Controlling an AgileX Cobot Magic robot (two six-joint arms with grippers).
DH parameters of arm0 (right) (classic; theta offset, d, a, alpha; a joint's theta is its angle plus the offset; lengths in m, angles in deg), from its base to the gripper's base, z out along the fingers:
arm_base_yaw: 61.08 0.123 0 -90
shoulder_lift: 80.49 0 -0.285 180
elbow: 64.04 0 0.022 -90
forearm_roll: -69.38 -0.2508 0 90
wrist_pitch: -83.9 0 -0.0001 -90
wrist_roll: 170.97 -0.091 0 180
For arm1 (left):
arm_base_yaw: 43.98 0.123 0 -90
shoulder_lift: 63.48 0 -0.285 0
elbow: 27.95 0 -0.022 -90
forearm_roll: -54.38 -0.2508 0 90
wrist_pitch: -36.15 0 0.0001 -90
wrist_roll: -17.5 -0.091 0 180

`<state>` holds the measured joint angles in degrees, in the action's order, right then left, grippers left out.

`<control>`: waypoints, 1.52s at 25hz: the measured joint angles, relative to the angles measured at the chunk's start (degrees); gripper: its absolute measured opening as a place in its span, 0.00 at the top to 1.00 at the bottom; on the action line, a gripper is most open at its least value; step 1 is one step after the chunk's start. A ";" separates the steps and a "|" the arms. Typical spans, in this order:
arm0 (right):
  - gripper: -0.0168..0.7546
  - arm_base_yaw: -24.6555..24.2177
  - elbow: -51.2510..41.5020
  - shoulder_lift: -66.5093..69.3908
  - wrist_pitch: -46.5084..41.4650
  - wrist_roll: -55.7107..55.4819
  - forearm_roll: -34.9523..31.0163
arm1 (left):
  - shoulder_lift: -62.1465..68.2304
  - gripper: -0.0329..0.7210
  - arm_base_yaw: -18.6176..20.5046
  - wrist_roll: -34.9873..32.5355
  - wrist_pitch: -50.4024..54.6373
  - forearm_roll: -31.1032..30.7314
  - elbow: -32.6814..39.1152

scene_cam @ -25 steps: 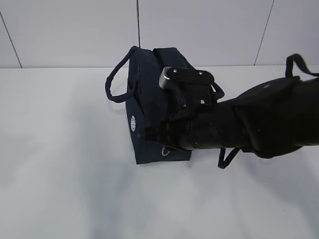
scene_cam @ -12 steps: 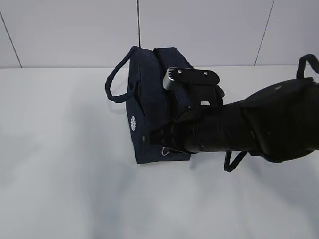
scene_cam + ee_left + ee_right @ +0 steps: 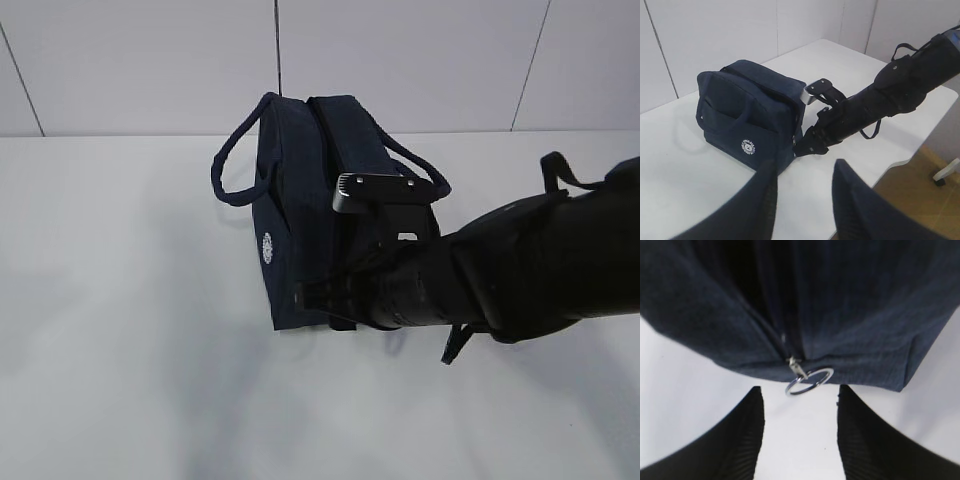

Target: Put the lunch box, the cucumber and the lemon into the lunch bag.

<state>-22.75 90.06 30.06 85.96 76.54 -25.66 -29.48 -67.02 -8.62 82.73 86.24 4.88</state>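
The dark navy lunch bag [image 3: 300,180] stands on the white table with its two loop handles hanging out to the sides. My right gripper [image 3: 800,389] is open at the bag's [image 3: 850,300] near end. The zipper's metal ring pull [image 3: 809,381] hangs free just ahead of its fingertips, touching neither. From the left wrist view the right gripper [image 3: 807,146] sits at the bag's [image 3: 745,115] lower corner. My left gripper [image 3: 805,165] hovers open and empty above the table, well short of the bag. The lunch box, the cucumber and the lemon are out of view.
The right arm [image 3: 520,270] reaches in low from the right, with a cable loop [image 3: 560,170] on it. The table's front edge [image 3: 900,162] runs close by, with wooden floor and a chair castor [image 3: 940,180] beyond. White wall panels stand behind the bag.
My right gripper has opened to take the ring pull. The right arm has dropped lower and drawn back slightly. The bag has stayed in place.
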 joint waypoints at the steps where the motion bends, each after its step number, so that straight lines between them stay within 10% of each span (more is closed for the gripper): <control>1: 0.51 0.00 0.24 0.03 0.56 0.00 -0.10 | 0.00 0.63 0.00 0.00 0.00 0.00 0.00; 17: 0.51 0.00 3.43 4.05 4.14 0.00 -3.67 | 0.00 0.64 0.00 0.08 0.00 0.00 0.00; 31: 0.95 0.00 3.53 4.13 6.12 0.45 -4.00 | 0.00 0.64 0.00 0.08 0.00 0.00 0.00; 38: 0.98 0.00 3.53 4.13 6.86 3.89 -7.37 | 0.00 0.64 0.00 0.08 0.00 0.00 0.00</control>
<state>-22.75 93.59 34.19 92.82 80.43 -33.04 -29.48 -67.02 -8.54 82.73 86.24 4.88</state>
